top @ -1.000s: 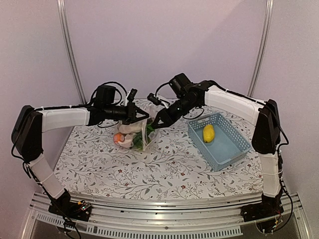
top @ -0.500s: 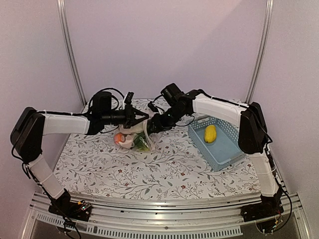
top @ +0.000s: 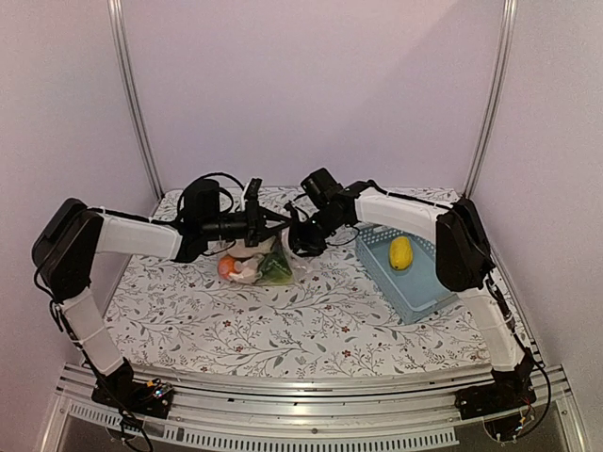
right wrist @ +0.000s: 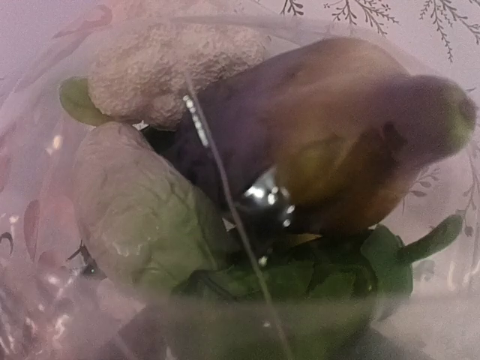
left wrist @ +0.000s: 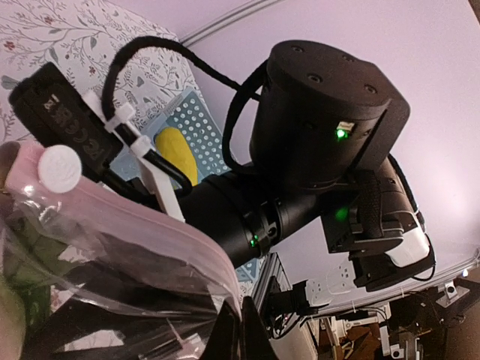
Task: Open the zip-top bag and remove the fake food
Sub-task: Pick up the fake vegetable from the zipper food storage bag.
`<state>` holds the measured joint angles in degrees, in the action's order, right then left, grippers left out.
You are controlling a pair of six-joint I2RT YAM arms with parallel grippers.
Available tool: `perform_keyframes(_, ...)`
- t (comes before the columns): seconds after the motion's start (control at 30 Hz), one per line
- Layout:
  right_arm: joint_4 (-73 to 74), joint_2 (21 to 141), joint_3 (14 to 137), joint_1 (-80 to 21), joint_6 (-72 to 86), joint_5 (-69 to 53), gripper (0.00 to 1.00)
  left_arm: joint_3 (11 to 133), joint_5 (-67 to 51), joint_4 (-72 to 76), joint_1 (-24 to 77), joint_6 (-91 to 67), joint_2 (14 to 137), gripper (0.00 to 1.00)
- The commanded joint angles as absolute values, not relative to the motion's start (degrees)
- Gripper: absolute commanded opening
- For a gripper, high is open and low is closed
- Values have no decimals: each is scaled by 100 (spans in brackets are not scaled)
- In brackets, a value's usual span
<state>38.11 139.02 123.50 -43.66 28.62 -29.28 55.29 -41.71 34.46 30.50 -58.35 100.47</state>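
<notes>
Since the left claw is clamped shut on the pink zip edge of the zip-top bag, we'd treat it as the anchor: hold that rim high and steady so the mouth gapes toward the right claw. Right claw sits at the mouth, fingers behind film, and it's partly open, though we can't tell if it's still moving. Fake food is inside the bag, which looks to rest on the worktop: cauliflower, eggplant and leafy piece packed tight. Our call: take the eggplant, pinch toy not film, pull straight out. One yellow piece lies in the blue basket, well right. Floral worktop, lilac walls, metal rails behind.
</notes>
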Motion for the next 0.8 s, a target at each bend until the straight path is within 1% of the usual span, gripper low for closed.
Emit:
perform_keyframes(0.0,3347,14269,12662,-4308,3492,-3234,71,5644,-4518,3832,3279,-5869,10241,0)
perform_keyframes(0.07,3188,14364,12710,-4298,3619,-3313,69,5675,-4546,3836,3318,-5854,10315,0)
perform_keyframes(0.23,2933,14574,12772,-4239,3971,-3408,39,5683,-4542,3876,3333,-5838,10415,0)
perform_keyframes(0.37,2689,14472,12412,-4136,4091,-3753,24,5678,-4467,3670,3310,-5663,10395,0)
perform_keyframes(0.47,2293,14155,11852,-3973,4250,-4170,22,5669,-4412,3585,3272,-5577,10356,0)
perform_keyframes(0.57,1581,13643,10977,-3809,4588,-4660,20,5691,-4205,3124,3238,-5238,10249,0)
perform_keyframes(0.67,1308,13145,10263,-3703,4754,-4974,18,5761,-3999,2634,3201,-4864,10124,0)
perform_keyframes(0.77,1053,12636,9726,-3692,4701,-5313,17,5783,-3920,2517,3142,-4777,10072,0)
